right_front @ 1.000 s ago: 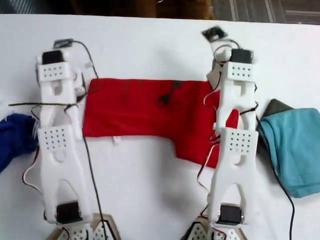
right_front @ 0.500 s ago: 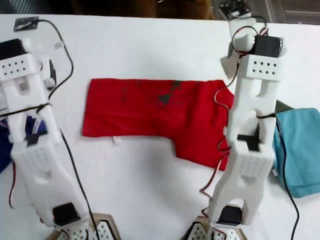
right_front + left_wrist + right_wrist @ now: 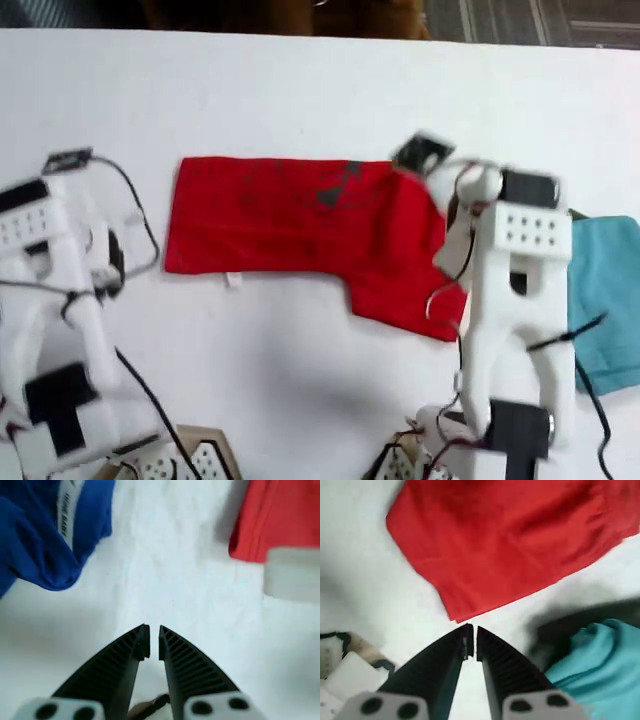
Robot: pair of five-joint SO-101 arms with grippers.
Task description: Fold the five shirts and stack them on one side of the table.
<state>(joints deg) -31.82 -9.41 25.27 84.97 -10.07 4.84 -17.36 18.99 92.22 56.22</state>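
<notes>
Beside the red shirt (image 3: 290, 215), my left fingers (image 3: 125, 665) and right fingers (image 3: 445, 665) are clenched, empty; snagging its edge could spoil the fold.

A high camera looks straight down on the table (image 3: 300, 90), arm bases at 6 o'clock. Wrist cameras ride low and close at 9 and 3 o'clock, peering past the left gripper (image 3: 151, 642) and right gripper (image 3: 471, 640). All three see the red shirt (image 3: 290, 215).
</notes>
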